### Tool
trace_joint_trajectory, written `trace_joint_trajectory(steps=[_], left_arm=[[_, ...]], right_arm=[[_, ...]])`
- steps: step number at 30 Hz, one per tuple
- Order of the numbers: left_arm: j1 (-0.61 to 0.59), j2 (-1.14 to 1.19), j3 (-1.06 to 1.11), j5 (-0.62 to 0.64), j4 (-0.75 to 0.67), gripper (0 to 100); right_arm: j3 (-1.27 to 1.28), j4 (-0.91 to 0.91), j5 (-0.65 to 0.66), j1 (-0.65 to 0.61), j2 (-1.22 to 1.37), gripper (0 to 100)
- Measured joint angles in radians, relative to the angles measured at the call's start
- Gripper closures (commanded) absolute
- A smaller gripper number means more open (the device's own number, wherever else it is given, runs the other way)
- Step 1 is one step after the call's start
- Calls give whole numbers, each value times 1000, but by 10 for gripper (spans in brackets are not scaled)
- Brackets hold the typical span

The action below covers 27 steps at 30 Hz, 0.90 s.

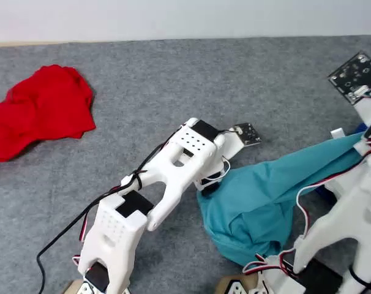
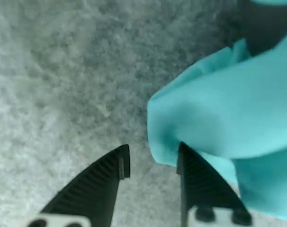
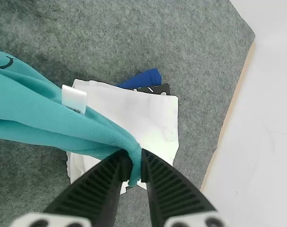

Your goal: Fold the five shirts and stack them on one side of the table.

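Teal shirt hangs stretched across the near right of the grey mat, one corner pinched tight in the right claw. That claw is raised above a folded stack on the right, with a white shirt on top and a blue shirt and black shirt peeking out beneath. The left claw sits low in the middle, jaws wide, one finger against the teal edge, gripping nothing. A red shirt lies crumpled at the far left, well apart.
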Motion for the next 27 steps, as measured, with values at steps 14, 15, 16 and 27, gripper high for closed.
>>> trace_joint_trajectory(steps=[14,15,16,27], left_arm=[[26,97,-78,-2,58,814],[26,109,-101,-2,71,815],[26,117,-117,-2,86,819],[31,229,-331,-2,216,996]], right_arm=[[0,0,0,0,0,988],[0,0,0,0,0,988],[0,0,0,0,0,988],[0,0,0,0,0,988]])
